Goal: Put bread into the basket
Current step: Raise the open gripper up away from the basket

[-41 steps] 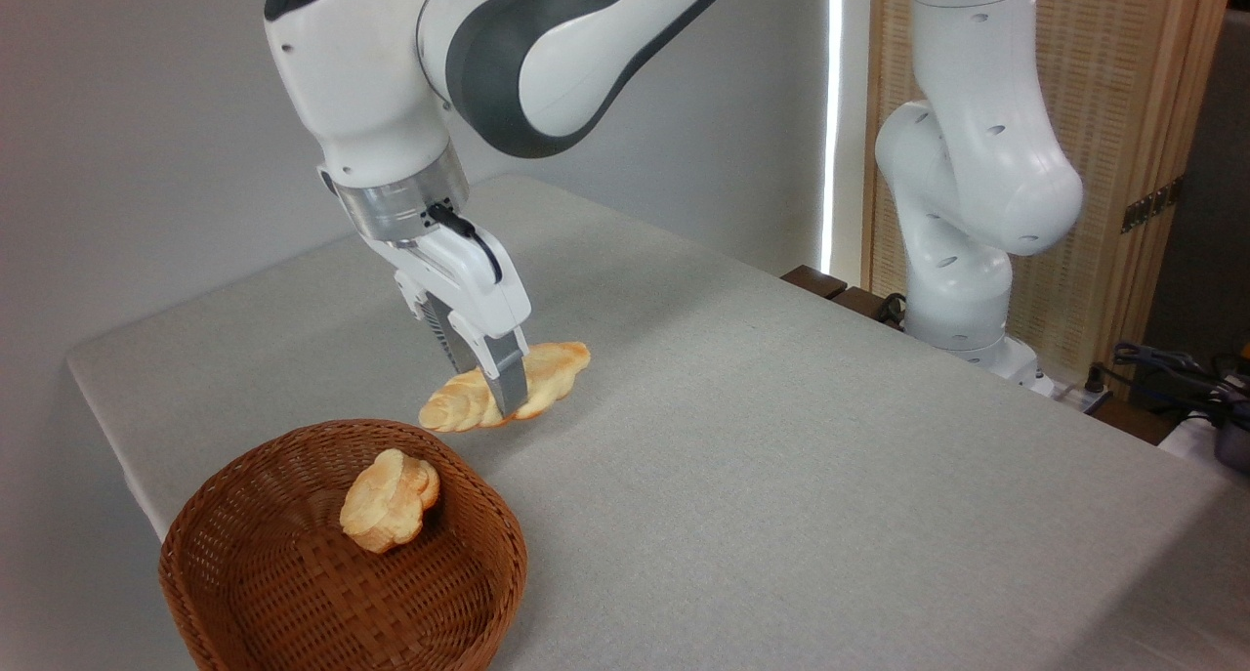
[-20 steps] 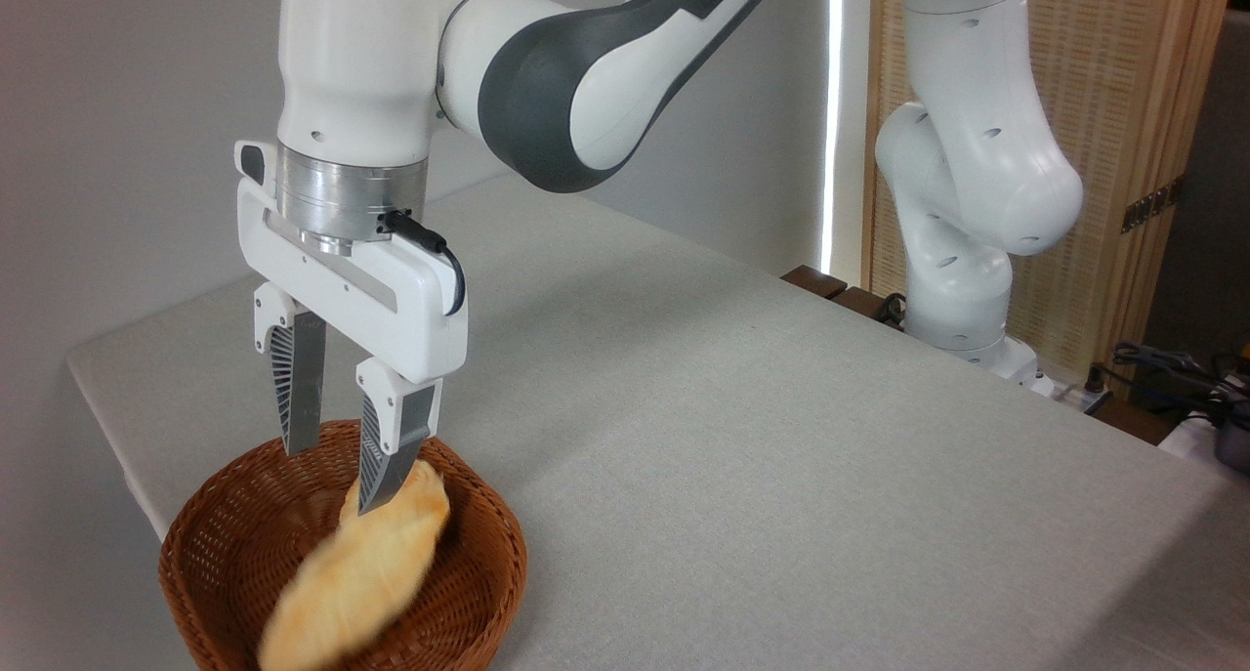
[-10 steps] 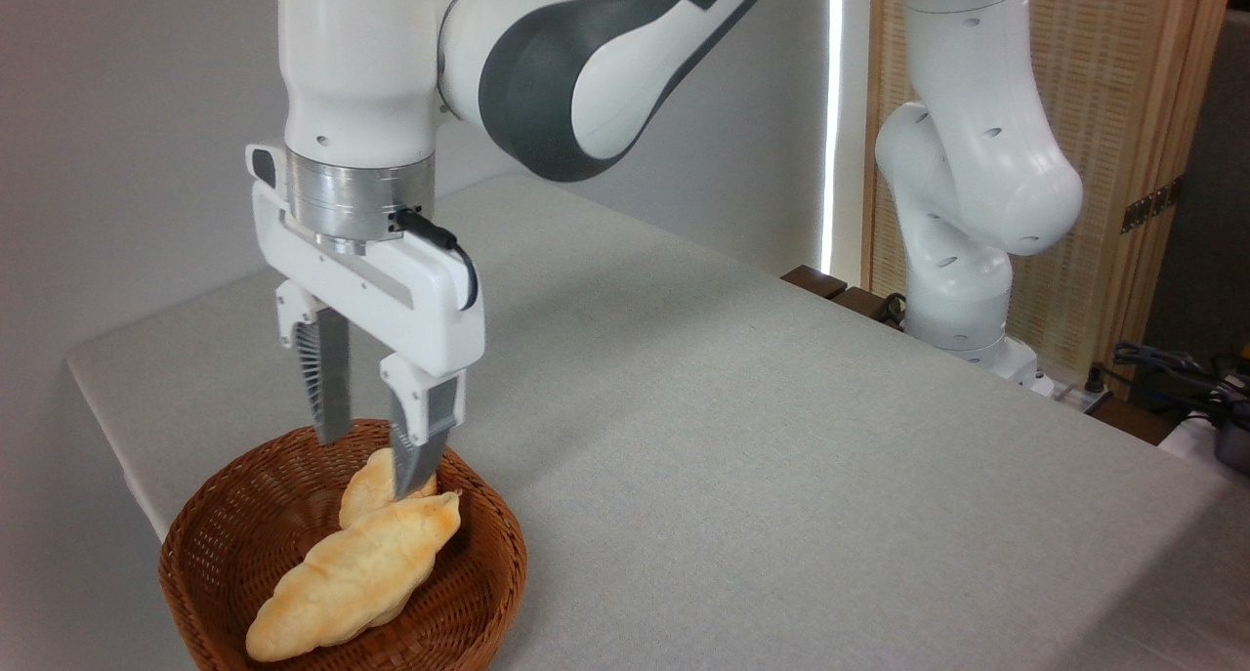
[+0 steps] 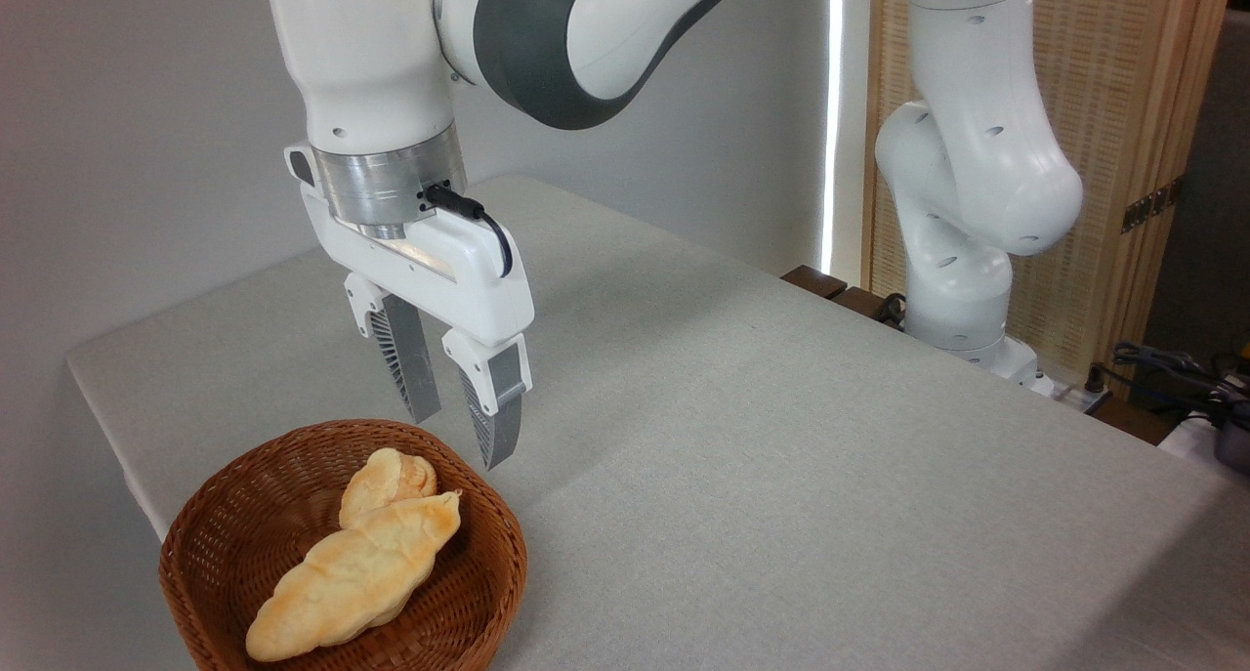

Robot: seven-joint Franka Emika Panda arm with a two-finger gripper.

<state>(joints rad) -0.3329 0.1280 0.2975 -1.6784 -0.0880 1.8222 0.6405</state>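
The bread [image 4: 354,575] lies inside the basket [image 4: 210,515], below the gripper [image 4: 459,441] and to its left, stretched across the bowl from the near rim toward the far right rim. Its browner tip rests against a small bun [image 4: 389,479] that sits deeper in the basket. The gripper hangs empty above the basket's far right edge, its two fingers [image 4: 410,370] spread apart with clear air between them and nothing in their hold. Neither finger touches the bread, the bun or the wicker. Under the gripper and away to its right, the table [image 4: 781,437] runs bare and grey. Behind it on the right, the arm's white base [image 4: 962,290] stands at the table's far edge before a wooden screen [image 4: 1133,124]. Judged from how things lie, the task looks done: the loaf is in the basket and let go. All that appears left is for the arm to draw clear.
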